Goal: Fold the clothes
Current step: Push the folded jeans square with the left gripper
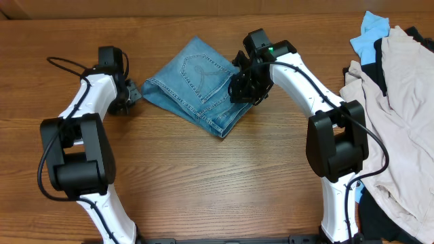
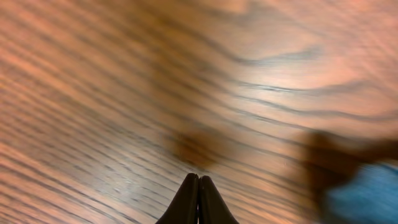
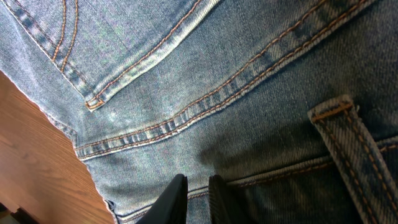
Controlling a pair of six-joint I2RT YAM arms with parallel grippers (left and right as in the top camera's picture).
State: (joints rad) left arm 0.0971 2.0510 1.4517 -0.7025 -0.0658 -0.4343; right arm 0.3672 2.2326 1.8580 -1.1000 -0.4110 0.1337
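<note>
The jeans (image 1: pixel 196 85), light-blue faded denim, lie folded into a compact packet at the table's middle back, a stitched back pocket facing up. My right gripper (image 1: pixel 248 87) is low over the packet's right edge. In the right wrist view its fingertips (image 3: pixel 179 186) stand a narrow gap apart right at the denim (image 3: pixel 205 93), and the flat seam shows through the gap with no cloth bunched between them. My left gripper (image 1: pixel 130 93) sits just left of the packet's left corner. In the left wrist view it (image 2: pixel 199 180) is shut and empty over bare wood, with blurred blue cloth (image 2: pixel 360 196) at lower right.
A heap of beige and dark garments (image 1: pixel 397 108) with a bright sky-blue cloth (image 1: pixel 371 30) on top fills the table's right side. A belt loop (image 3: pixel 348 149) lies beside the right fingers. Bare wood (image 1: pixel 217 176) stretches in front of the jeans.
</note>
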